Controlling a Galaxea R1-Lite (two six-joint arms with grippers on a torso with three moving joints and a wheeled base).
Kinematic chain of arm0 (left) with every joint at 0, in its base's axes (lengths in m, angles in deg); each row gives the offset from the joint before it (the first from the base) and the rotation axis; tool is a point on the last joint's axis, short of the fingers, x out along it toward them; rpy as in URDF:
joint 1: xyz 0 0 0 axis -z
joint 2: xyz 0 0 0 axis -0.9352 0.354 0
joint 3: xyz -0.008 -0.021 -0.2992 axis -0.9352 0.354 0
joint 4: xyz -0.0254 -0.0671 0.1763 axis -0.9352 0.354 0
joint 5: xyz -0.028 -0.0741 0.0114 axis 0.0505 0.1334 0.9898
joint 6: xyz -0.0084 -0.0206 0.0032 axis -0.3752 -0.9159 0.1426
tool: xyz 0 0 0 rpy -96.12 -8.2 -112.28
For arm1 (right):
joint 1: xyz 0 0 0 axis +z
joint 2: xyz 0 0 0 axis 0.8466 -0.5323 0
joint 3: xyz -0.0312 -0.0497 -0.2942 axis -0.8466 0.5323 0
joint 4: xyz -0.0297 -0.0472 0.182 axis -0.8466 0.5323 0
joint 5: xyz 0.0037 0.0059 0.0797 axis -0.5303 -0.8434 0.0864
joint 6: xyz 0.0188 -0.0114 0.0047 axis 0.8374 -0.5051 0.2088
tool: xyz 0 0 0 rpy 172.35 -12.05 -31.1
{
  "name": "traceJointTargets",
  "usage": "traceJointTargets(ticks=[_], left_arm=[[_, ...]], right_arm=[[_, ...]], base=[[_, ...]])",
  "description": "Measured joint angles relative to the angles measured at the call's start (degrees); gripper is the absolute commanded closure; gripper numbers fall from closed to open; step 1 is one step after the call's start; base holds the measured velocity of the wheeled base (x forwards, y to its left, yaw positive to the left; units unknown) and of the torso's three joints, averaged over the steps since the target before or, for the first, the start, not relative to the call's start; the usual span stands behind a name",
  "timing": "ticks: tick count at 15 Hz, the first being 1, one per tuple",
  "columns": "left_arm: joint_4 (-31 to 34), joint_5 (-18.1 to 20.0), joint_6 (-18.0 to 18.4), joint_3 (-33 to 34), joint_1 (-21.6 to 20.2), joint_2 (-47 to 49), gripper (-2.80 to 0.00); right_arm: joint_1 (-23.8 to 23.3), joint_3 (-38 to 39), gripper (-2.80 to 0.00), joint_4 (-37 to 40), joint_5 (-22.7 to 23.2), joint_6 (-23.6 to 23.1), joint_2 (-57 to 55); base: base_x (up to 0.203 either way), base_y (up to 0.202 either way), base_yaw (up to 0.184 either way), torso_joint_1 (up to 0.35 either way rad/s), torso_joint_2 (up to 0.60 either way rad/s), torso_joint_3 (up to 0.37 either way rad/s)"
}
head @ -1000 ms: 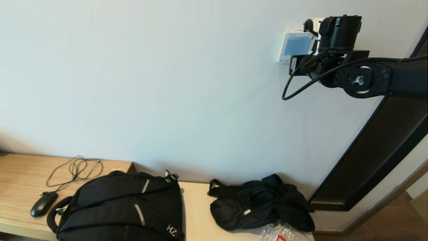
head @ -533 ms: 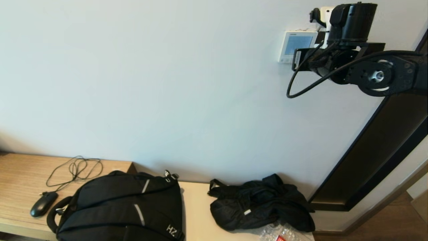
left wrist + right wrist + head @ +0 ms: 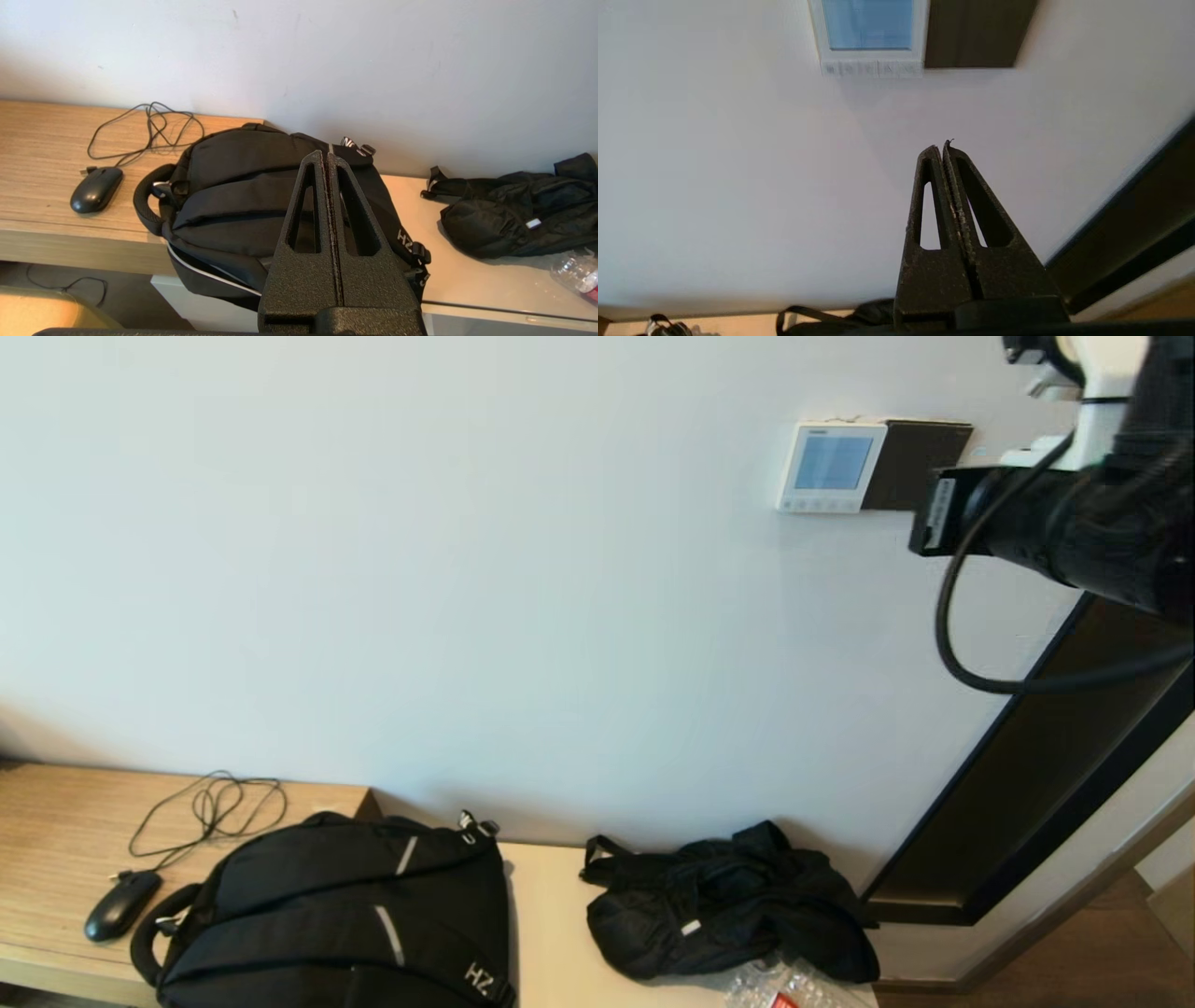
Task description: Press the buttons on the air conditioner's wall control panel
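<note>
My right tool (image 3: 945, 148) is pressed fully closed, empty, touching nothing, its tips apart from the white wall (image 3: 714, 163). The white square air-conditioner control panel with its blue screen (image 3: 868, 35) hangs above the tips, slightly left. My left tool (image 3: 327, 161), also closed and empty, hovers over the black fabric backpack (image 3: 233, 196) on the light wooden table (image 3: 42, 154).

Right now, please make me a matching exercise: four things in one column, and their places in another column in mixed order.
Things:
1. control panel
2. mouse
3. backpack
4. right gripper

Places:
A. on the wooden desk, beside a tangled cable
B. on the wall, high up
C. off the wall, away from the buttons
D. on the bench, between mouse and dark bundle

Pairs: 1-B, 2-A, 3-D, 4-C
</note>
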Motion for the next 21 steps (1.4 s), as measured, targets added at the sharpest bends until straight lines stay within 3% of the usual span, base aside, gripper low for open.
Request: traceJointTargets(ticks=[5,10,12,14,17,19,21], left_arm=[[0.00,0.01,0.00,-0.01,0.00,0.00,0.00],[0.00,-0.01,-0.01,-0.01,0.00,0.00,0.00],[0.00,0.03,0.00,-0.01,0.00,-0.01,0.00],[0.00,0.03,0.05,-0.01,0.00,0.00,0.00],[0.00,-0.01,0.00,-0.01,0.00,0.00,0.00],[0.00,0.01,0.00,-0.01,0.00,0.00,0.00],[0.00,0.00,0.05,-0.01,0.00,0.00,0.00]], right_arm=[[1.36,19.63,0.00,0.37,-0.10,-4.22,22.24],[1.28,33.46,0.00,0.72,-0.21,-8.43,39.52],[-1.25,37.42,0.00,0.78,1.48,-9.24,43.70],[-9.05,40.21,0.00,0.85,7.87,-9.03,46.60],[-22.28,48.77,0.00,2.79,23.13,-6.88,52.33],[-24.98,54.52,0.00,6.88,31.59,-5.64,57.70],[-25.61,59.54,0.00,12.03,35.77,-5.08,63.45]], base=[[0.000,0.000,0.000,0.000,0.00,0.000],[0.000,0.000,0.000,0.000,0.00,0.000],[0.000,0.000,0.000,0.000,0.00,0.000],[0.000,0.000,0.000,0.000,0.00,0.000],[0.000,0.000,0.000,0.000,0.00,0.000],[0.000,0.000,0.000,0.000,0.00,0.000],[0.000,0.000,0.000,0.000,0.00,0.000]])
